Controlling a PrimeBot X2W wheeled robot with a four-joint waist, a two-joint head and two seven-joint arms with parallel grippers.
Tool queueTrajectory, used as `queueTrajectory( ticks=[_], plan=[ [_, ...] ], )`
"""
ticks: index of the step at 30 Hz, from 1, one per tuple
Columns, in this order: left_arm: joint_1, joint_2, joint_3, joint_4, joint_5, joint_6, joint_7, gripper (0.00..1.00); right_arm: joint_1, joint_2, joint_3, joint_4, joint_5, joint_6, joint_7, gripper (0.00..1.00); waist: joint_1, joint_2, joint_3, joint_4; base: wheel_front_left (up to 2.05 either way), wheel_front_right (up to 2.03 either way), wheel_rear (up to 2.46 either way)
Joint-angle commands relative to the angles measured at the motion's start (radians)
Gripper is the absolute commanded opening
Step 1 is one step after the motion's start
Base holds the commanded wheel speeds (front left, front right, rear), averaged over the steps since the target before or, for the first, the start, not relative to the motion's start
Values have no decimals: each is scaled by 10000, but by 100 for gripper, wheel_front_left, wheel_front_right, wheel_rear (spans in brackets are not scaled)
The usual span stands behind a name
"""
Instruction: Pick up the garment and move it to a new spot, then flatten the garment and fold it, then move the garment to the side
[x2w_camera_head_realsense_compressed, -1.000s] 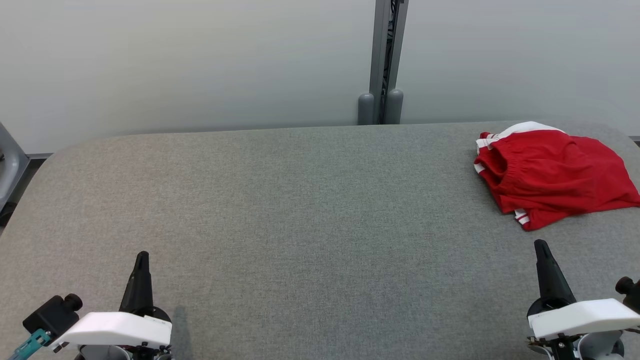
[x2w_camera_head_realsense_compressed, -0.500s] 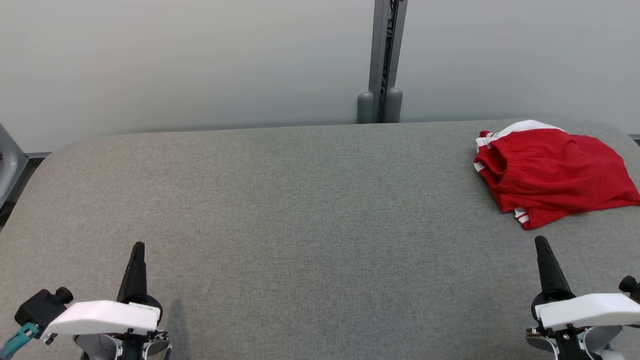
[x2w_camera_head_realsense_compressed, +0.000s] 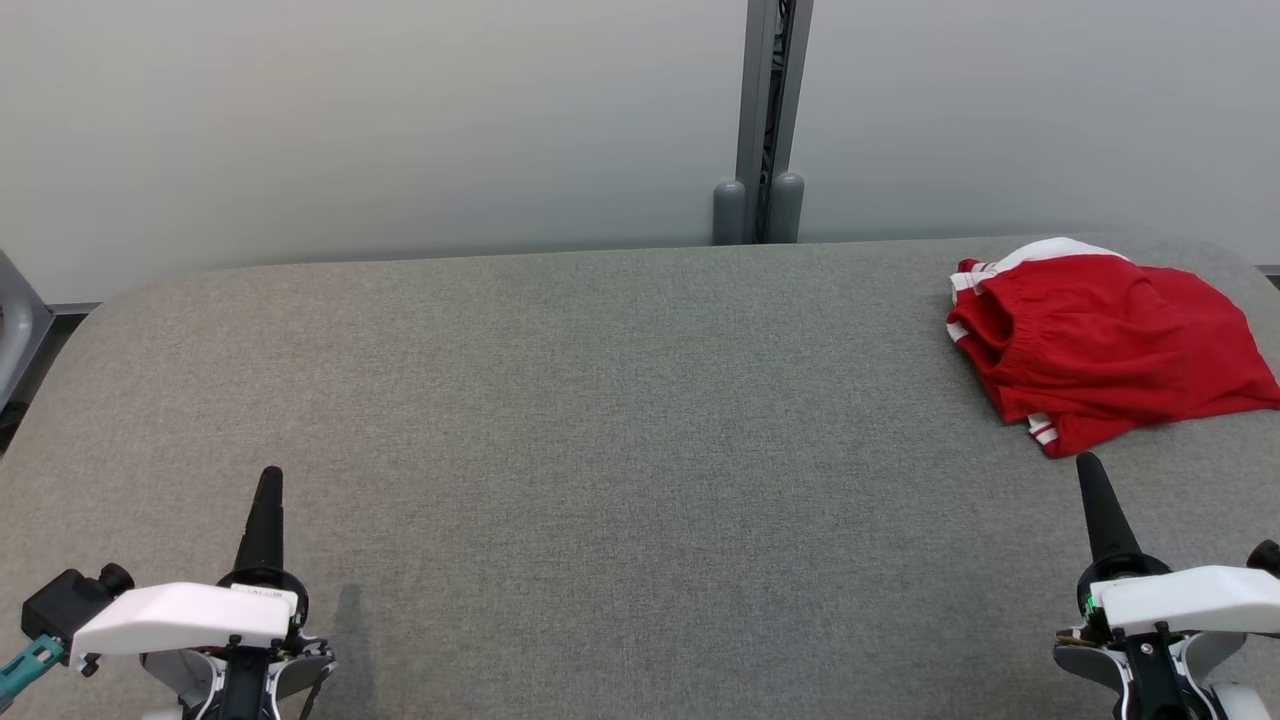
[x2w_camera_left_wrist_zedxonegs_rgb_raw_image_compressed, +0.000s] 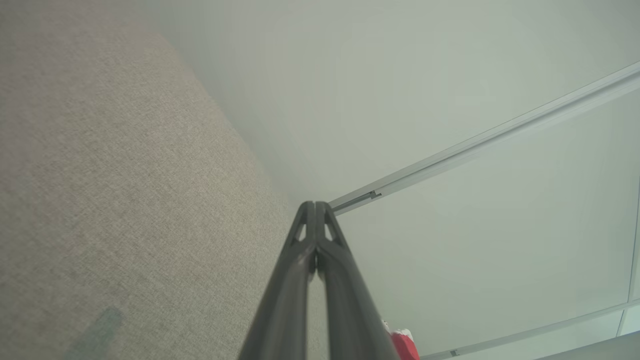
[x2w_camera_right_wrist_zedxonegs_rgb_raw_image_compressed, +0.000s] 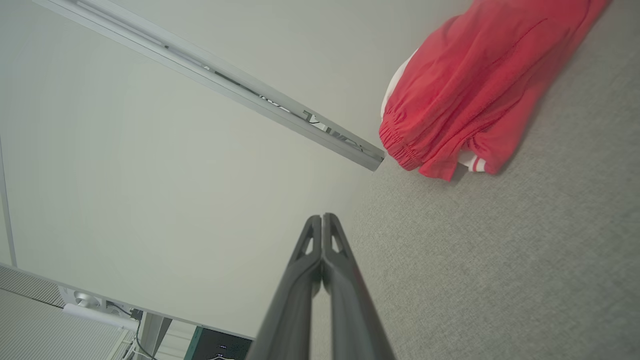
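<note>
Left claw (x2w_camera_head_realsense_compressed: 270, 476) and right claw (x2w_camera_head_realsense_compressed: 1087, 462), pinched shut and empty, creep slightly forward; the folded red garment (x2w_camera_head_realsense_compressed: 1100, 345) sits untouched on the table (x2w_camera_head_realsense_compressed: 600, 400), so probably wrapping up.

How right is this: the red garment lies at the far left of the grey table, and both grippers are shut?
One thing is wrong: the red garment lies at the far right of the grey table, as the head view shows. The left gripper and the right gripper are indeed shut.
</note>
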Motion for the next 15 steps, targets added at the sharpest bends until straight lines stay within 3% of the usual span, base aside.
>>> queueTrajectory(
  ticks=[1,15],
  plan=[
    [-399,52,92,-14,-323,-82,93,0,-229,-32,-57,-12,313,7,105,0,0,0,5,-2,0,0,0],
    [-674,61,259,170,-1470,-130,490,0,-429,33,-196,89,1458,11,368,0,0,0,39,-20,0,0,0]
  ],
)
